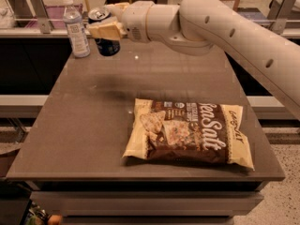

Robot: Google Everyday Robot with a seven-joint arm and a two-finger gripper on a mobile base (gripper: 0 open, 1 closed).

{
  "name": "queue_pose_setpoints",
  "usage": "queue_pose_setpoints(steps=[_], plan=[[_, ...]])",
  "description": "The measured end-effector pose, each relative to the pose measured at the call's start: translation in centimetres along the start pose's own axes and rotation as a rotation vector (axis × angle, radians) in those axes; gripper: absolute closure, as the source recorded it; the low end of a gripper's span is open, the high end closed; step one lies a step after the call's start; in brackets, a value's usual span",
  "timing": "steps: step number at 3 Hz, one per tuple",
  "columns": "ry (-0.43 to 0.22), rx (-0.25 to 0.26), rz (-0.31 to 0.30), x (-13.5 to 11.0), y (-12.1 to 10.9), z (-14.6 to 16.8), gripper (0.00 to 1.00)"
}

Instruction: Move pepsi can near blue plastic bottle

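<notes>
The pepsi can [107, 45] is dark blue with a silver top. It is held upright above the far left of the table, just right of the blue plastic bottle [76, 29]. The bottle is clear with a white cap and pale label and stands upright near the table's back left corner. My gripper [106, 28] is shut on the can's upper half, with a tan finger [104, 31] across its front. A small gap separates can and bottle. The can's base is clear of the table.
A large chip bag [187, 132] lies flat on the brown table [93, 121], front right of centre. My white arm [225, 27] reaches in from the right across the back edge. Shelving and a rail stand behind the table.
</notes>
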State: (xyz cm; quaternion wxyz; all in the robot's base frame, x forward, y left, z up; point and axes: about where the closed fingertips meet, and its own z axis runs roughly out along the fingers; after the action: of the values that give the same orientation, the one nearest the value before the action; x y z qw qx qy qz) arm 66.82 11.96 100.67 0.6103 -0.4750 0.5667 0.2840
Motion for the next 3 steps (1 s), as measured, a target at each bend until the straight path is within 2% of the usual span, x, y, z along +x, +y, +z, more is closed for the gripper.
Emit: queue_pose_setpoints(steps=[1, 2, 3], plan=[[-0.009, -0.035, 0.039, 0.2, -1.3, 1.9, 1.00], [0.015, -0.067, 0.088, 1.0, -2.3, 3.6, 1.00], [0.078, -0.056, 0.123, 2.6, -3.4, 5.0, 1.00]])
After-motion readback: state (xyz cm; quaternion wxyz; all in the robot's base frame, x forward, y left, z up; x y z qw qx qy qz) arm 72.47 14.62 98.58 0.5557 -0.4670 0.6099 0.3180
